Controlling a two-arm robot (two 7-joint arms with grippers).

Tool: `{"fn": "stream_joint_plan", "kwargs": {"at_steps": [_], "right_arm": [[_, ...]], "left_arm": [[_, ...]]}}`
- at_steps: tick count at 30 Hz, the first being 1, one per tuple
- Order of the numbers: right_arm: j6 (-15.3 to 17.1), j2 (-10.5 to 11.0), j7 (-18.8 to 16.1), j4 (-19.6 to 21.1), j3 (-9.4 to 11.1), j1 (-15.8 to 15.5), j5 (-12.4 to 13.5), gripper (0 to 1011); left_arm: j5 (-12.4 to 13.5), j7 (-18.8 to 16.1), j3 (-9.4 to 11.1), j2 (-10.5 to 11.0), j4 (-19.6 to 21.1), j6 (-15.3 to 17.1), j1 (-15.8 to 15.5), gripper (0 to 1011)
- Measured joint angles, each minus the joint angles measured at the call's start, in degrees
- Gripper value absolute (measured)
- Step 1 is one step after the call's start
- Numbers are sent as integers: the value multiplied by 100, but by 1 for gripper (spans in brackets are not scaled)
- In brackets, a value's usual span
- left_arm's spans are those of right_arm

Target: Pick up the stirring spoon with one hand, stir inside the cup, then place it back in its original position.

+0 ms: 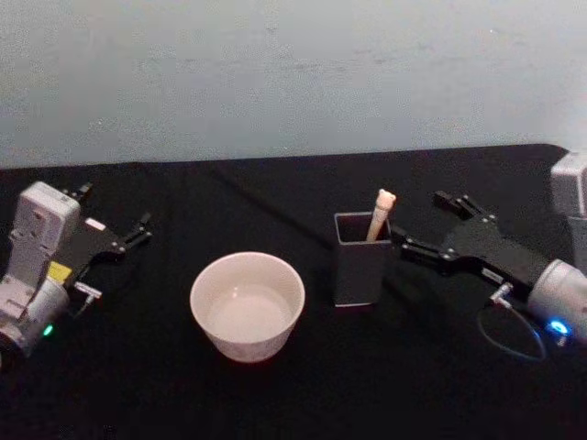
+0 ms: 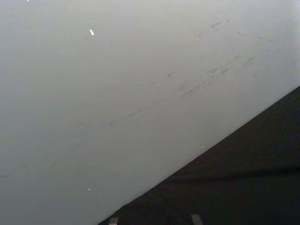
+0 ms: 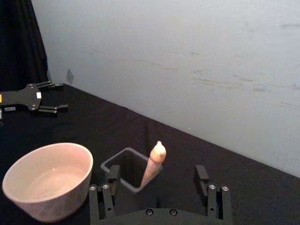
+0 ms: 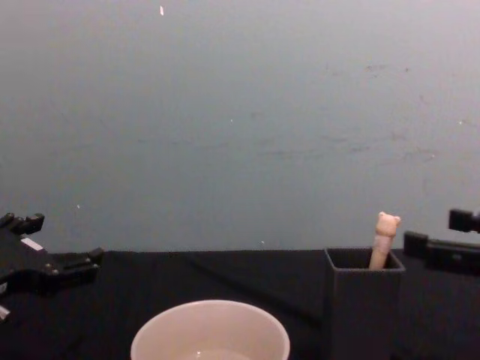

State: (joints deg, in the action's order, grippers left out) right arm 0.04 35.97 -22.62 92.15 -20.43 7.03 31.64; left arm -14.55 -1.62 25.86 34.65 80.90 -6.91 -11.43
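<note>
Stirring spoon (image 1: 381,213) stands in holder (image 1: 358,266), handle up for grab; right claw (image 1: 420,220) jaws apart beside it. Left claw (image 1: 115,209) parked, also apart.

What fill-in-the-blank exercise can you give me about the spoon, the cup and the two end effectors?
1. The stirring spoon stands in the dark holder, on the robot's ____ of the cup.
2. The right end effector, close beside the spoon, is ____.
3. The left end effector, on the other side of the cup, is open and holds ____.
Missing words: right; open; nothing.
</note>
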Motion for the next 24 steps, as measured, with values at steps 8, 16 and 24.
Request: {"fn": "stream_joint_plan", "kwargs": {"at_steps": [8,16,24], "right_arm": [[197,-375,-61,-417,-138,420,-168,1002],[356,-670,-118,-777,-178,707,-272,1003],[508,-826,-200,-934,-143,828,-311,1003]], "left_arm": [[0,0,0,0,0,0,0,1001],[0,0,0,0,0,0,0,1001],[0,0,0,0,0,0,0,1001]]}}
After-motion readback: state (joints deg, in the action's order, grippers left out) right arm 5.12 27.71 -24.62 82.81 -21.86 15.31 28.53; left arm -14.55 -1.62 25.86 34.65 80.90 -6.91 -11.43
